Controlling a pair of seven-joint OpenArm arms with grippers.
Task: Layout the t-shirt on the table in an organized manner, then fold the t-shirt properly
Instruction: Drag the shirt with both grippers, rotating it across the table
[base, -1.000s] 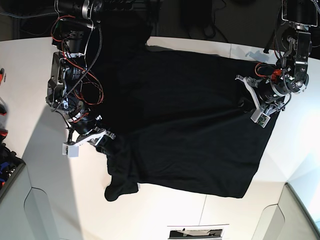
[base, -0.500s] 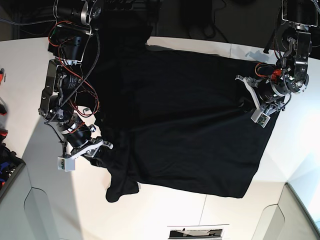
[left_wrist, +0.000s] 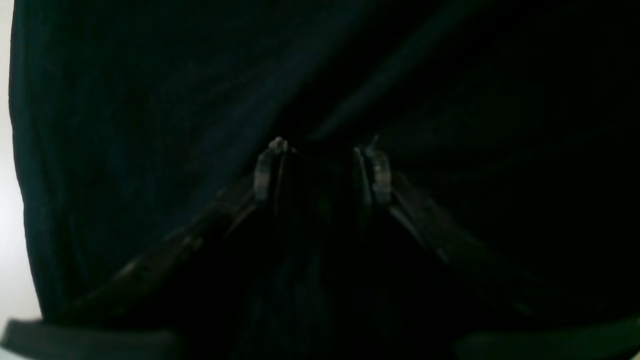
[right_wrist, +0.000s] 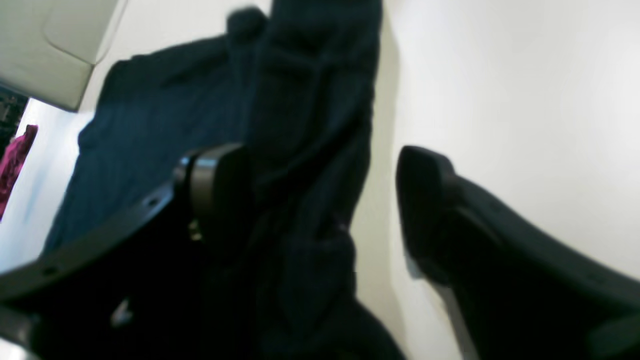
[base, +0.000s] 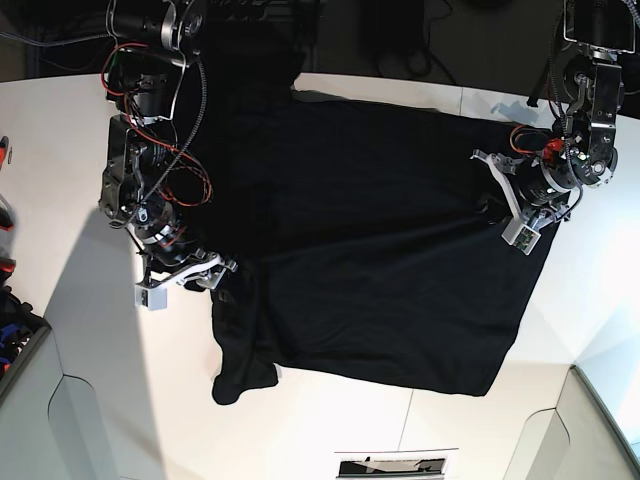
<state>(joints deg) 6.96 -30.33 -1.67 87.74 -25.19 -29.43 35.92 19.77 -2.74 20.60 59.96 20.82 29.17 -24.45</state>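
Note:
The black t-shirt (base: 380, 250) lies spread plain side up on the white table (base: 60, 150), with one sleeve bunched at the lower left (base: 240, 375). My left gripper (base: 500, 210) is at the shirt's right edge. In the left wrist view it (left_wrist: 320, 155) is part open over the dark t-shirt (left_wrist: 150, 100). My right gripper (base: 205, 272) is at the shirt's left edge. In the right wrist view it (right_wrist: 320, 200) is open, with a ridge of the t-shirt (right_wrist: 310, 100) between the jaws, against the left finger (right_wrist: 215, 185). The print is hidden.
Grey panels stand at the lower left (base: 30, 420) and lower right (base: 600, 430) corners. Red and blue items (base: 8, 330) sit at the left edge. A white label (base: 395, 465) lies at the front edge. Dark equipment and cables (base: 400, 40) lie beyond the far edge.
My right gripper swung down and to the left along the shirt's left edge, then came back up to the right. The left arm has not moved.

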